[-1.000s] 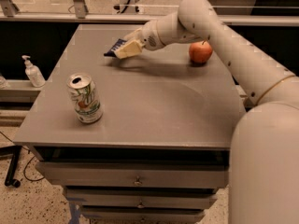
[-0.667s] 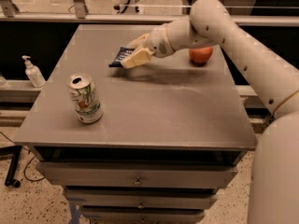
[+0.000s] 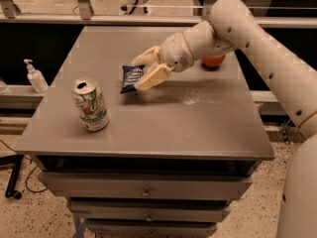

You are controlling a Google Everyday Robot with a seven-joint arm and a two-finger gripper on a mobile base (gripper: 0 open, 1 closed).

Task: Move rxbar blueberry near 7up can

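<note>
A: Near edge first. What is in front?

B: Drawer fronts [image 3: 146, 187] below the grey table [image 3: 198, 123]. The 7up can [image 3: 90, 104] stands upright at front left, close to the left edge, with bare top to its right and behind it.

A: And the rxbar blueberry [image 3: 131, 78]?

B: Mid-table, behind and to the right of the can, near it but apart. The gripper [image 3: 141, 74] has one finger above it and one below, both pressed onto the wrapper. A shadow on the table beneath suggests the bar is held clear of the surface. Its free end pokes left out of the fingers, toward the can's side.

A: So which way does the move run?

B: My judgement: forward and left, a short diagonal. Nothing lies between bar and can. Risk: the projecting end could knock the can toward the left edge.

A: Farther back?

B: An orange-red fruit [image 3: 214, 61] sits partly hidden behind the arm [image 3: 247, 29]. A white pump bottle [image 3: 34, 77] stands off the table at left.
</note>
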